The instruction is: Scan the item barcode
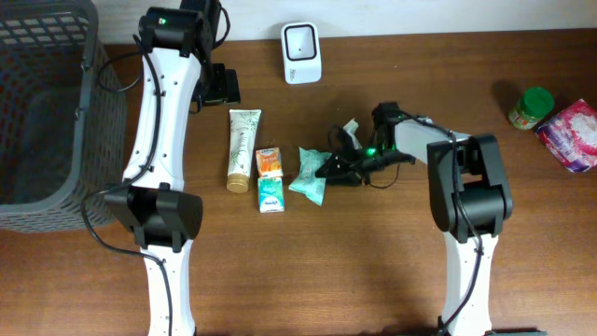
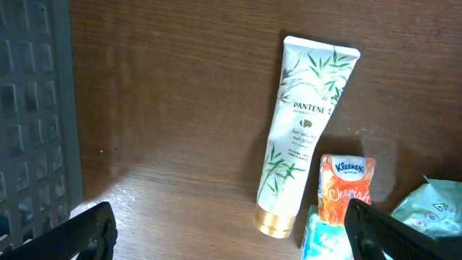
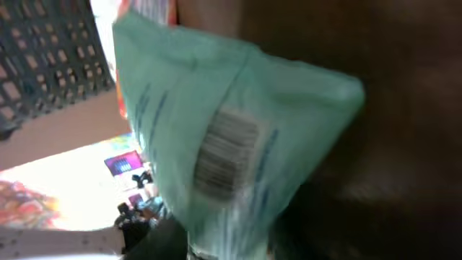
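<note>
Mint packet (image 1: 308, 175) is at mid-bench (image 1: 373, 271) with the right jaws at its 3 o'clock edge; you can't tell whether they pinch it. Left jaws are spread wide and empty. Step in hand looks like the pickup: secure the grip, then carry the packet to the scanner (image 1: 301, 53) at 12 o'clock, barcode (image 3: 225, 153) turned toward its window.

The left end effector (image 2: 227, 227) hangs with jaws spread wide, while the right end effector (image 1: 328, 169) reaches leftward.
</note>
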